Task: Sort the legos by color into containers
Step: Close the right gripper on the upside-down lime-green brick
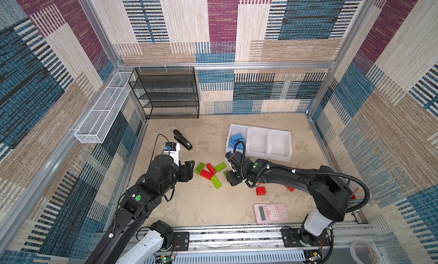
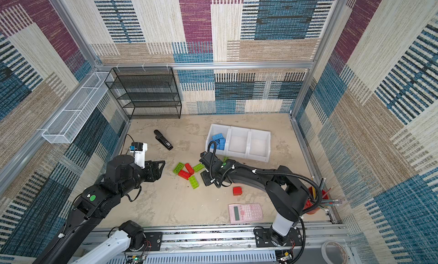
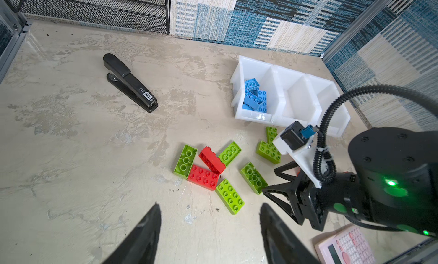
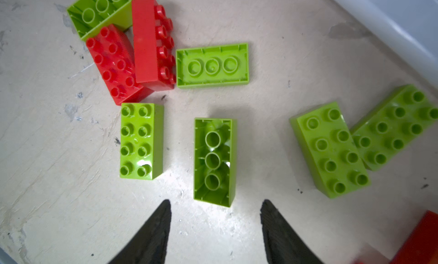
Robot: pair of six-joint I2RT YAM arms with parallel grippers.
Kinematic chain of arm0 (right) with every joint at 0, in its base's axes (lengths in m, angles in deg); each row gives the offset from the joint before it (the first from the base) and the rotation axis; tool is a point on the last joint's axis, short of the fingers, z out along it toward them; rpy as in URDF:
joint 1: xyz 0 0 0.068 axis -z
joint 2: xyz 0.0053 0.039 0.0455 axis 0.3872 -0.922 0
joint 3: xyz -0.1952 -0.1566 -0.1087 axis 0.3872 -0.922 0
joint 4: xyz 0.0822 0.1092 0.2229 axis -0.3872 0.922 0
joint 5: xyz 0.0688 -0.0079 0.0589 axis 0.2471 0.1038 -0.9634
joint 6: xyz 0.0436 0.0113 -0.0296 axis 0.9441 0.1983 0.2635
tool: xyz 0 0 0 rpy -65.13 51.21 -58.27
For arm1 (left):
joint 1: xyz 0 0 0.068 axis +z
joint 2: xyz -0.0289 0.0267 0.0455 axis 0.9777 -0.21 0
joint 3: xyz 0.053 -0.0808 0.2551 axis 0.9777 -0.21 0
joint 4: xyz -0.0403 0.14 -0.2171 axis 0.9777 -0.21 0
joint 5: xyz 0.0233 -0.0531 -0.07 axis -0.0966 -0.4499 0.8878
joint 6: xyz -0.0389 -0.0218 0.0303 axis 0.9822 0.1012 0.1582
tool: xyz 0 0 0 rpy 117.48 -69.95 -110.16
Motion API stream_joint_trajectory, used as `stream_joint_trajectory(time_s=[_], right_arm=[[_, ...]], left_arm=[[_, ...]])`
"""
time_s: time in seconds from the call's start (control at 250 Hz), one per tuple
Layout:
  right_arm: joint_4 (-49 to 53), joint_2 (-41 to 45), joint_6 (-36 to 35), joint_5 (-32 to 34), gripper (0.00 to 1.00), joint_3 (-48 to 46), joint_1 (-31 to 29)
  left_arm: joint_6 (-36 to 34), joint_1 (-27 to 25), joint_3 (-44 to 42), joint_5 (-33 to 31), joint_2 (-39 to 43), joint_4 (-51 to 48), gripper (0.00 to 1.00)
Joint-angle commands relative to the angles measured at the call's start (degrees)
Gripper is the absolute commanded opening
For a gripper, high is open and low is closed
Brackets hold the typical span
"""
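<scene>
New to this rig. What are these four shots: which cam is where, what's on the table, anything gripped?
It is a two-armed robot: a left arm and a right arm over one table. Two pictures come from a stereo camera overhead, so they show nearly the same whole scene. The other two come from a camera on each wrist, looking past that arm's end effector. The job is sorting toy bricks by colour into three white bins. Blue bricks lie in one end bin; the other two look empty. Green bricks and red bricks lie loose on the table. The stapler and pink calculator are not part of it. Nothing is held: the left end effector is open; the right end effector is open too, an upside-down green brick just ahead of its tips.
</scene>
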Motion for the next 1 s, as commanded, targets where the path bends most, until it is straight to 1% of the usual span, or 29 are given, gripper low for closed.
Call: stream_joint_trajectory(time_s=[0.0,0.112,0.276,0.388,0.516,0.644,0.804,0.996], right_arm=[[-1.4,-1.7,0.2,1.1,0.74,0.8,0.0],[-2.5,-3.6,0.1,1.0,0.79,1.2,0.0],[-2.5,-6.9,-1.2,2.2,0.80,3.2,0.0],[-1.3,-9.5,-2.1,3.8,0.77,5.8,0.0],[-0.8,-12.1,-1.9,5.1,0.67,7.6,0.0],[-1.1,-13.3,-1.1,4.8,0.54,8.1,0.0],[0.0,-13.4,1.8,4.9,0.40,8.7,0.0],[0.3,-10.3,3.9,4.6,0.32,8.1,0.0]], left_arm=[[-0.6,0.0,-0.2,-0.5,-0.4,-0.4,0.67],[-0.6,-0.1,-0.4,-0.5,-0.5,-0.3,0.67],[-0.5,-0.1,-0.4,-0.6,-1.4,-0.3,0.67],[-0.4,0.0,-0.4,-0.6,-1.8,-0.4,0.67],[-0.5,-0.5,-0.5,-0.1,-2.0,-0.2,0.67],[-0.6,-1.9,-0.5,-0.9,-1.7,-0.5,0.67],[-0.8,-4.1,-0.3,-1.8,-1.7,-0.7,0.67],[-0.8,-5.7,-0.4,-1.9,-2.6,-0.6,0.67]])
